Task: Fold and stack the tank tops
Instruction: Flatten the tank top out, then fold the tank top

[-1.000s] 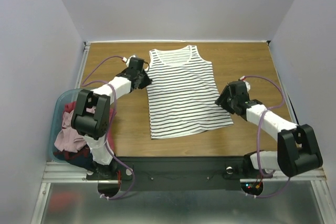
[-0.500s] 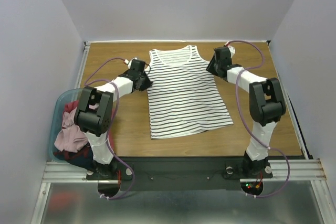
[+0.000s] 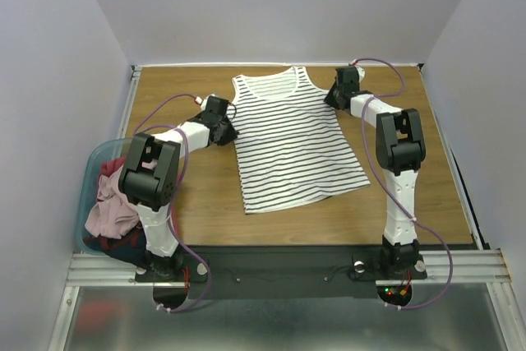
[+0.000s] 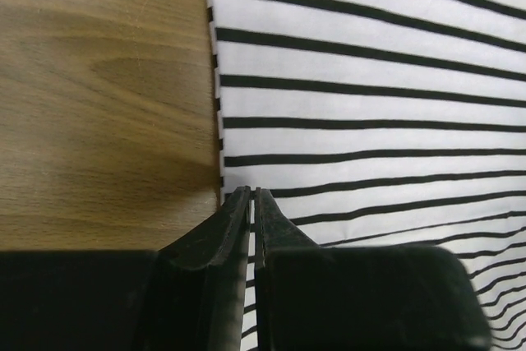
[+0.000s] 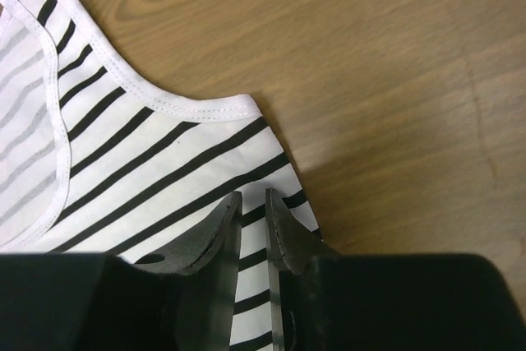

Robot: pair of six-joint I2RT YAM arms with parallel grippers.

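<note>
So the striped tank top (image 3: 292, 141) is lying flat and face-up in the middle of the bench (image 3: 197, 195), neck hole at 12 o'clock, hem at 6. It's skewed a bit, with the hem swung toward 5 o'clock.

Both arms are reaching well out to work its upper edges. The left pincer (image 3: 232, 129) is at the shirt's 10 o'clock, right on the side seam just under the armhole. In the wrist view its fingers (image 4: 234, 219) are pressed nearly together over the cloth edge, so it looks like it's nipping the seam.

The right pincer (image 3: 332, 102) is at the shirt's 1 o'clock, at the bottom corner of the other armhole. Its fingers (image 5: 222, 228) are drawn close with a sliver of stripes between them. I wouldn't call that a pinch yet, unlike with the left.

One grip on each side at armpit level makes sense to me. It lets you tug the body square or lift the top half over toward the hem without the straps flopping around.

The rest of the tops are waiting bunched up in the blue tub (image 3: 89, 191) at the bench's 8 o'clock: a pink one (image 3: 105, 219), a dark red one (image 3: 109, 168) and a navy one (image 3: 123, 242). No stack on the bench yet, so my guess is it's early days.
</note>
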